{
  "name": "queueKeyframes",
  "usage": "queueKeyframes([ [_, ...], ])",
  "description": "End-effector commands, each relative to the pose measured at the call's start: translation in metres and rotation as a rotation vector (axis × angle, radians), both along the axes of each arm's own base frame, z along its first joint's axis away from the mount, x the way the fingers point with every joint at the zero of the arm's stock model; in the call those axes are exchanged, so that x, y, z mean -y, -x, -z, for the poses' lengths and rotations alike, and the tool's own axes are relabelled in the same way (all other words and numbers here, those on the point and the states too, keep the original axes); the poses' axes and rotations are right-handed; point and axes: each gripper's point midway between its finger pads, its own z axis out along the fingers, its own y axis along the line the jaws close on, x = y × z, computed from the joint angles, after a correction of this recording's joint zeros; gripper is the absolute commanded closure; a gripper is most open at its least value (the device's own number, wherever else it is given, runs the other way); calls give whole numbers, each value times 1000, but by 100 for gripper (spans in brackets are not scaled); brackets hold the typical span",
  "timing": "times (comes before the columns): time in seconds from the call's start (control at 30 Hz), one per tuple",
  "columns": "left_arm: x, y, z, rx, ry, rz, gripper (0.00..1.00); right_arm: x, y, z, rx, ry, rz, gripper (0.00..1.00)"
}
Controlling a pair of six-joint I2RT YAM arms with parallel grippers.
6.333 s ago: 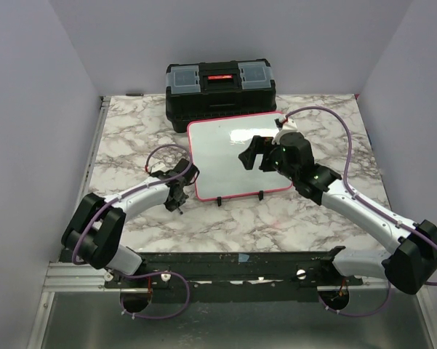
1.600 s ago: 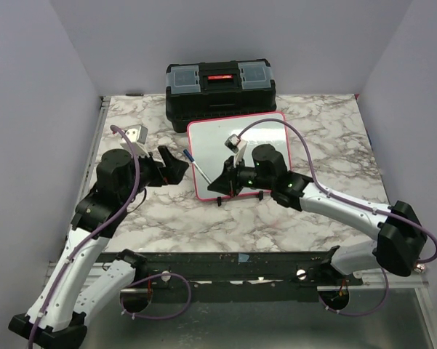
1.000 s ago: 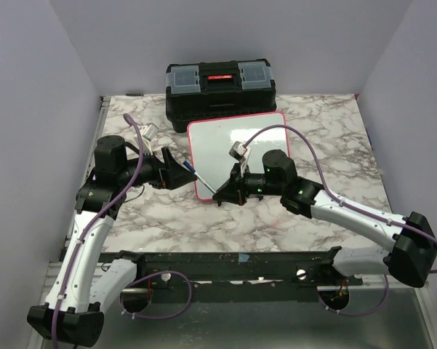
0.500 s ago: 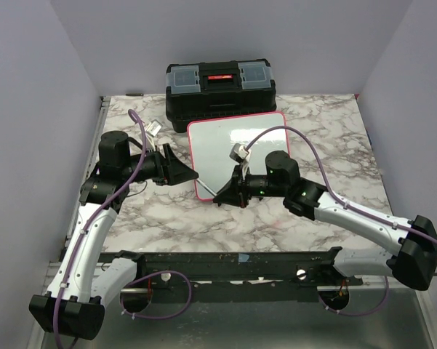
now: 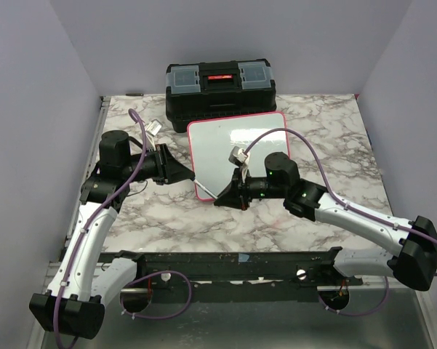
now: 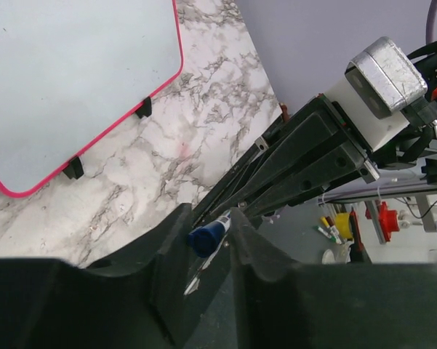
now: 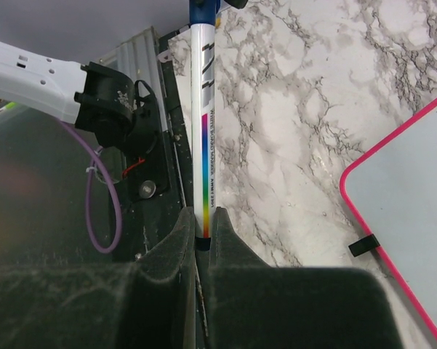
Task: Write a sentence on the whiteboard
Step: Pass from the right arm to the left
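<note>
Off whiteboard's [image 5: 236, 142] near-left corner: right gripper [image 7: 202, 218] clamps marker [image 7: 204, 131], left gripper [image 6: 212, 231] jaws flank blue cap [image 6: 206, 238], grip unclear; uncapping step, needing a firm squeeze and straight pull.

The roughly square, glossy white whiteboard [image 5: 218, 142] with its thin pink-red rounded frame is propped at a tilt on the marble worktop [image 5: 131, 123], just in front of the black toolbox [image 5: 219, 93], its small black feet [image 6: 73, 168] lining the near edge.

Glossy whiteboard [image 5: 218, 149] gleams over a smooth marble-patterned table [image 5: 334, 138].
Matt black plastic toolbox [image 5: 220, 94]; marker [image 7: 204, 109] barrel smooth, shiny white.
</note>
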Motion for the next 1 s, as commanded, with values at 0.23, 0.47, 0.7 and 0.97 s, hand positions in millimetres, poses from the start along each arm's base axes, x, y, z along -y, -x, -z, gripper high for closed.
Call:
queueKeyframes([
  [0.23, -1, 2, 1, 7, 2, 10, 100, 1, 5, 4, 7, 11, -11, 99],
  [0.47, -3, -1, 2, 30, 17, -30, 100, 0, -6, 2, -4, -1, 49, 44],
  [0.7, -1, -2, -11, 79, 61, -46, 100, 1, -35, -5, -38, -43, 247, 3],
  [0.97, 0, -2, -21, 129, 110, -54, 100, 20, -61, -23, -86, -182, 490, 0],
])
